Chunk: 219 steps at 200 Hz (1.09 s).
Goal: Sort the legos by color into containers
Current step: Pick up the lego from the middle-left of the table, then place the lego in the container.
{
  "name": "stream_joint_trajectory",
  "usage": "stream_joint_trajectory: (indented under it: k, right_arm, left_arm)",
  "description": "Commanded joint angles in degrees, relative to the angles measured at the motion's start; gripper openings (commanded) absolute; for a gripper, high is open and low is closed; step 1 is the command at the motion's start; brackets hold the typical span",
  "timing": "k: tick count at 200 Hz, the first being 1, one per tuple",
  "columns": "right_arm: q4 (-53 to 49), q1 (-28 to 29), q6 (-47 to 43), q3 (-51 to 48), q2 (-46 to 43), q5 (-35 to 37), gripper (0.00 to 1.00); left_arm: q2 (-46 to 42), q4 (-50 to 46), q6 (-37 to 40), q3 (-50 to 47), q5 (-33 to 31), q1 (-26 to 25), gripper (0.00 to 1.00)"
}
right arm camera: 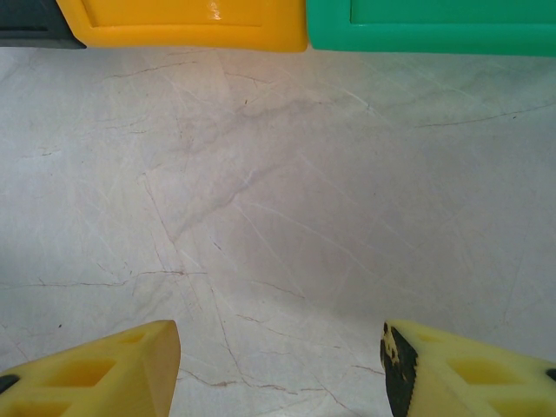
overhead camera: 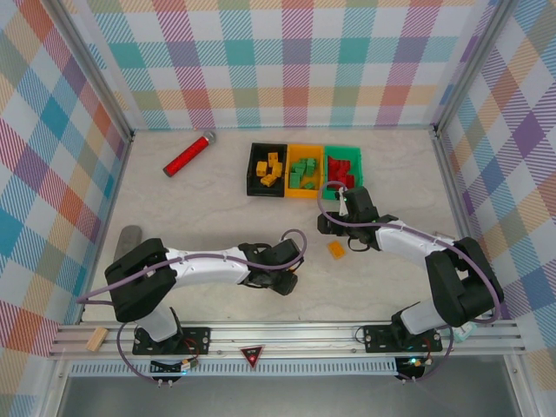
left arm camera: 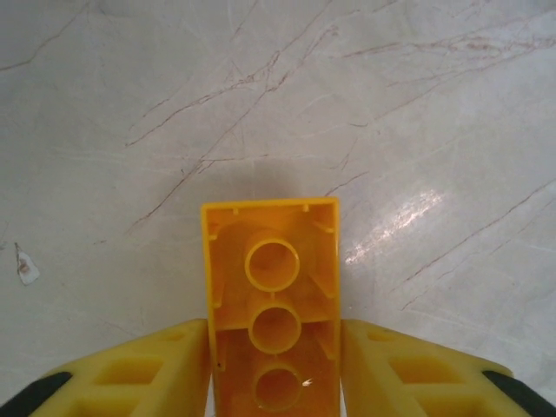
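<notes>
The left hand (overhead camera: pixel 280 276) pinched a yellow brick (left arm camera: pixel 272 295) by its long flat sides at the table's (overhead camera: pixel 217 200) near centre. The brick was probably light, stiff and slick. The right hand (right arm camera: pixel 278 347) stood spread and empty, just near of the bins (overhead camera: pixel 306 197).

The yellow brick (left arm camera: pixel 271 304) ran off the bottom edge of the left wrist view, its near end unseen, and the fingers (left arm camera: pixel 130 378) flanking it were cut there too. From above, the left gripper (overhead camera: pixel 282 276) hid its tips beneath its own wrist. The black container (right arm camera: pixel 35 33), orange-yellow container (right arm camera: pixel 182 24) and green container (right arm camera: pixel 434 30) (near walls alone) were cropped by the right wrist view's top edge. The legos (overhead camera: pixel 300 169) inside were out of sight there.
</notes>
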Motion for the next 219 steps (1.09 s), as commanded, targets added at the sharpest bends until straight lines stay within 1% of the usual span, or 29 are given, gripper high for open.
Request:
stream_joint_trajectory:
  k: [1, 90, 140, 157, 171, 189, 208, 219]
  right_arm:
    - [0.3, 0.4, 0.8, 1.4, -0.2, -0.3, 0.63]
    - [0.3, 0.5, 0.8, 1.5, 0.2, -0.3, 0.63]
    - [0.3, 0.4, 0.8, 1.3, -0.1, -0.3, 0.63]
    - [0.3, 0.5, 0.8, 1.4, 0.0, -0.3, 0.63]
    - [0.4, 0.5, 0.8, 1.5, 0.1, -0.3, 0.63]
    - [0.3, 0.5, 0.9, 1.5, 0.3, -0.5, 0.63]
    - [0.5, 0.6, 1.0, 1.3, 0.1, -0.4, 0.63]
    - [0.3, 0.5, 0.8, 1.4, 0.0, -0.3, 0.63]
  left_arm:
    - [0.1, -1.5, -0.2, 1.0, -1.0, -0.7, 0.39]
    - [-1.5, -1.3, -0.9, 0.6, -2.5, -0.8, 0.38]
    - [-4.4, 1.2, -4.0, -0.3, -5.8, -0.7, 0.33]
    - [-5.3, 2.0, -4.1, 0.0, -6.6, -0.7, 0.33]
    - [-5.9, 2.4, -4.2, 0.7, -7.6, -0.5, 0.31]
    - [-6.4, 2.4, -3.9, 1.9, -8.5, 0.4, 0.28]
    - [-6.9, 2.7, -3.5, 3.3, -8.2, 2.5, 0.25]
    - [-7.1, 3.0, -2.9, 4.1, -7.4, 4.2, 0.25]
